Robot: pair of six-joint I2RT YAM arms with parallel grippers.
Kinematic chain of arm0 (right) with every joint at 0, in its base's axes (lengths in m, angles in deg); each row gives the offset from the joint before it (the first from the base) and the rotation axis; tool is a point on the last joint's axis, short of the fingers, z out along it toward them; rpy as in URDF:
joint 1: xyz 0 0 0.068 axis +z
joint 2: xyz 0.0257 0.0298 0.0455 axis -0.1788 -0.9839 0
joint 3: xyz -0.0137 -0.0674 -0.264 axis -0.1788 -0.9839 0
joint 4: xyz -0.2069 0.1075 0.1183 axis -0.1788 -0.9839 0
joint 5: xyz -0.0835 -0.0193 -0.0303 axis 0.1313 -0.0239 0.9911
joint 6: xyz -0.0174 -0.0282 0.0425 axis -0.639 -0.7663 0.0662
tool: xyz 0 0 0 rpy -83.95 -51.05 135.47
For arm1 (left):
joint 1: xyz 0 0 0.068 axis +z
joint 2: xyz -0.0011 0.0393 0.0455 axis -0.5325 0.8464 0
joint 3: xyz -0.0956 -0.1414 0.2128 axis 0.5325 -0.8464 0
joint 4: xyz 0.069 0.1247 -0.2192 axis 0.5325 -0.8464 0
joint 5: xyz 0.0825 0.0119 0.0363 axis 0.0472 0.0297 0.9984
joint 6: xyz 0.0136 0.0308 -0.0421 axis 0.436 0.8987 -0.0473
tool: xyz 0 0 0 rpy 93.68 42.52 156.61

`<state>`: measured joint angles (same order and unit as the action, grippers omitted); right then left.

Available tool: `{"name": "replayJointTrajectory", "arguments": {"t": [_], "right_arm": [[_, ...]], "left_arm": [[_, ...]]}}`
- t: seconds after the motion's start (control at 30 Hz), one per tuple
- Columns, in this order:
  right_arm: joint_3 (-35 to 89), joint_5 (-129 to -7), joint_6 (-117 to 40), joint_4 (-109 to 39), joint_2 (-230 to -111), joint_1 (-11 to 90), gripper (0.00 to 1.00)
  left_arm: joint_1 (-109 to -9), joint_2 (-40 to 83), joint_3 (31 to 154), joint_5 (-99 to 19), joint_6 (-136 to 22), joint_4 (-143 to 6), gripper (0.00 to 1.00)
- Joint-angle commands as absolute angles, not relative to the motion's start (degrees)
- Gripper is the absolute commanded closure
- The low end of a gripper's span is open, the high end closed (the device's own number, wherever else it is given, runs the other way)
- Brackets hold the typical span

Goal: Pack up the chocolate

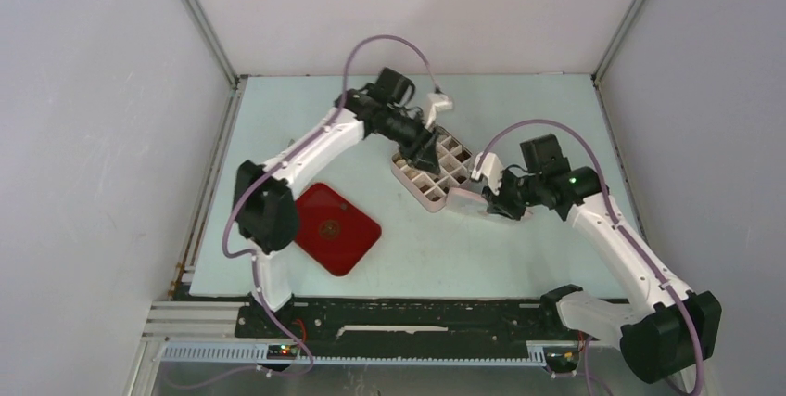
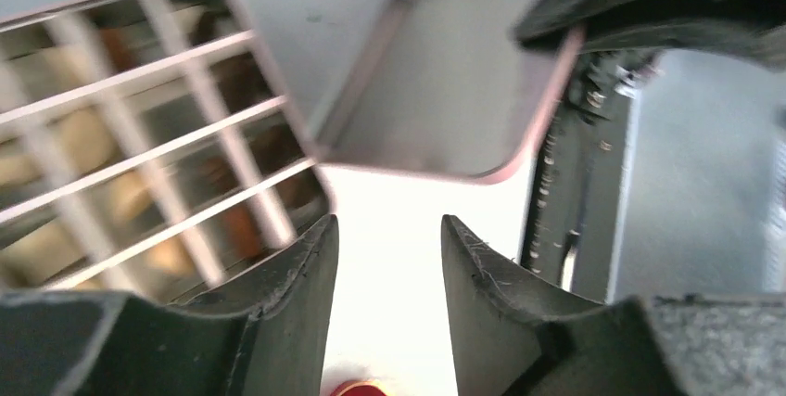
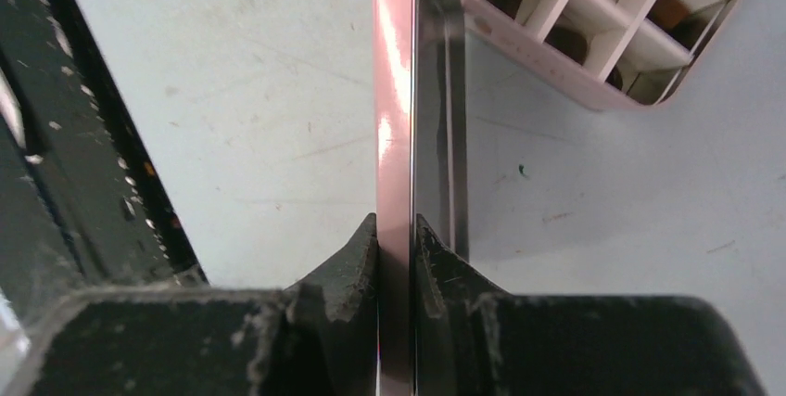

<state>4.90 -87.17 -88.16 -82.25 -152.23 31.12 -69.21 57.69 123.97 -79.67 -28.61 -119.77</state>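
The chocolate (image 3: 669, 9) shows as brown and cream pieces in the cells of a pink box with a white grid (image 1: 436, 169); the same box (image 2: 139, 136) is blurred in the left wrist view. My right gripper (image 3: 397, 224) is shut on the thin edge of the box's pink lid (image 3: 394, 90), which it holds on edge just right of the box. In the top view the lid (image 1: 466, 198) is by the box's near right corner, with the right gripper (image 1: 491, 201) on it. My left gripper (image 2: 389, 229) is open and empty, over the box's far side (image 1: 424, 150).
A red tray (image 1: 338, 227) lies on the pale table (image 1: 519, 118) left of the box, near the left arm's base. White walls with metal frame posts close in the table on three sides. A black rail runs along the near edge.
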Motion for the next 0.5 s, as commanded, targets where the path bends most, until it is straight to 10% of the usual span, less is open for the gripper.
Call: {"name": "replayJointTrajectory", "arguments": {"t": [0.0,0.47], "right_arm": [[12.6,-101.2,-88.6,-84.5,-153.3,27.6,0.85],[29.7,-134.7,-67.9,-77.7,-182.6,19.7,0.85]], "left_arm": [[-62.6,46.7,117.3,-67.2,-36.5,-110.1,0.51],[-52.4,37.9,90.8,-59.2,-44.3,-97.3,0.50]]}}
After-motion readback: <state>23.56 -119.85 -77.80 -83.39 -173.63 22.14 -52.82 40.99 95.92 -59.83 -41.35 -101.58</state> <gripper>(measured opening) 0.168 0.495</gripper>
